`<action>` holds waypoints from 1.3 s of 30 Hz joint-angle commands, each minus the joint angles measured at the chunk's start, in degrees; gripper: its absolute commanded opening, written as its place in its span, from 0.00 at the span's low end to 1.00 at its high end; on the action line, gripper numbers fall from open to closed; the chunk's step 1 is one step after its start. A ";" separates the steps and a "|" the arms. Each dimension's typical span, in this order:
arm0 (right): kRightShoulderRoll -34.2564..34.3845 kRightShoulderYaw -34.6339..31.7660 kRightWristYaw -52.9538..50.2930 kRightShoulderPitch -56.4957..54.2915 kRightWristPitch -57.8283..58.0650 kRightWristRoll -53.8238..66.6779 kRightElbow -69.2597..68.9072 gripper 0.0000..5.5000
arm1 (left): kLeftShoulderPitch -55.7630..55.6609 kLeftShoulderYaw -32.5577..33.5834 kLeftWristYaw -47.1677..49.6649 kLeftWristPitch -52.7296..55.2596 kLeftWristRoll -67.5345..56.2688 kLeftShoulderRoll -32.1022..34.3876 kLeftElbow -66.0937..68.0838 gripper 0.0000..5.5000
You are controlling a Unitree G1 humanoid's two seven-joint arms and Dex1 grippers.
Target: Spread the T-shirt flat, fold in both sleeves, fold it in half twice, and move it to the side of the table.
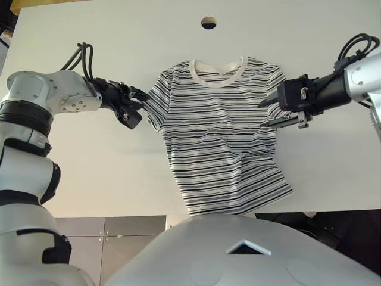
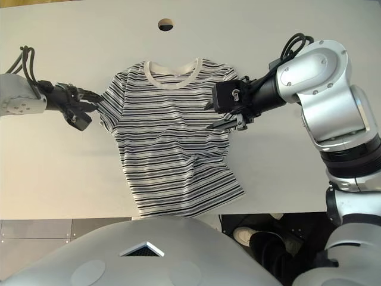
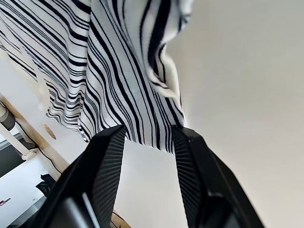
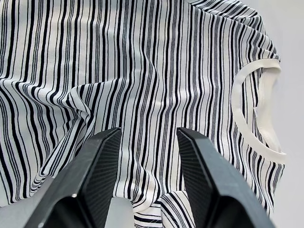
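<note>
A black-and-white striped T-shirt (image 1: 217, 131) with a white collar lies face up on the white table (image 1: 89, 167), its hem reaching the front edge. My left gripper (image 1: 143, 100) is at the tip of the left sleeve (image 1: 156, 101) and stands open. In the left wrist view the sleeve hem (image 3: 156, 137) lies just at the tips of that gripper (image 3: 148, 142). My right gripper (image 1: 265, 114) hovers open over the shirt's right side by the sleeve. The right wrist view shows the gripper (image 4: 148, 142) with striped cloth (image 4: 142, 71) below its spread fingers.
A round hole (image 1: 208, 22) sits in the table beyond the collar. Bare tabletop stretches to the left and right of the shirt. The table's front edge (image 1: 119, 215) runs just below the hem, with grey floor tiles beneath.
</note>
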 commanded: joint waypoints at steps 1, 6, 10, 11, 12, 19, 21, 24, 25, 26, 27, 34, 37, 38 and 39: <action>-0.25 -0.38 -0.77 -0.40 0.23 0.10 -0.06 0.39 | 1.36 -1.62 -2.50 -2.24 0.77 2.63 0.32 0.34; -0.65 -0.27 -1.54 0.49 0.26 -0.21 0.18 0.39 | -0.67 3.19 -4.81 -4.42 -7.52 5.06 -0.23 0.34; -0.78 -0.01 -1.69 0.55 0.10 -0.44 0.60 0.39 | -1.11 5.11 -5.98 -4.10 -9.81 6.28 0.44 0.34; -0.81 0.00 -1.70 0.57 0.11 -0.44 0.62 0.39 | -1.00 5.15 -5.93 -3.94 -9.52 6.45 0.66 0.34; -0.82 0.02 -1.71 0.58 0.13 -0.43 0.62 0.39 | -0.89 5.18 -5.85 -3.85 -9.32 6.52 0.83 0.34; -0.90 0.08 -1.79 0.99 0.22 -0.24 0.29 0.39 | -0.37 1.71 -2.65 -1.77 -1.96 6.08 3.36 0.34; -0.93 0.07 -1.83 1.16 0.29 -0.16 0.16 0.39 | -0.27 0.14 -1.36 -1.12 0.58 5.45 4.49 0.34; -0.53 0.56 -1.51 0.60 -0.08 -0.23 0.66 0.39 | 0.78 -1.10 0.06 -0.84 1.99 5.06 5.47 0.34; -0.48 0.61 -1.49 0.55 -0.11 -0.21 0.72 0.39 | 0.94 -1.52 0.48 -0.81 2.35 4.75 5.76 0.34; -0.49 0.60 -1.51 0.56 -0.11 -0.17 0.71 0.39 | 1.03 -1.86 0.85 -0.76 2.56 4.27 6.05 0.34; -0.43 0.65 -1.52 0.48 -0.10 -0.13 0.75 0.39 | 1.22 -2.09 1.23 -0.75 2.58 3.77 6.28 0.34; -0.37 0.85 -1.48 0.33 -0.11 -0.06 0.74 0.39 | 2.76 -2.15 4.15 -0.68 1.04 1.50 6.50 0.34; -0.28 0.93 -1.60 0.46 -0.19 -0.12 0.98 0.39 | 3.12 -2.47 5.39 -0.85 0.91 1.14 6.32 0.34; -0.23 1.01 -1.63 0.51 -0.24 -0.18 1.06 0.39 | 3.28 -2.53 5.73 -1.01 0.82 0.94 6.12 0.34; -0.21 1.07 -1.66 0.54 -0.26 -0.22 1.11 0.39 | 3.37 -2.60 6.00 -1.11 0.78 0.81 6.00 0.34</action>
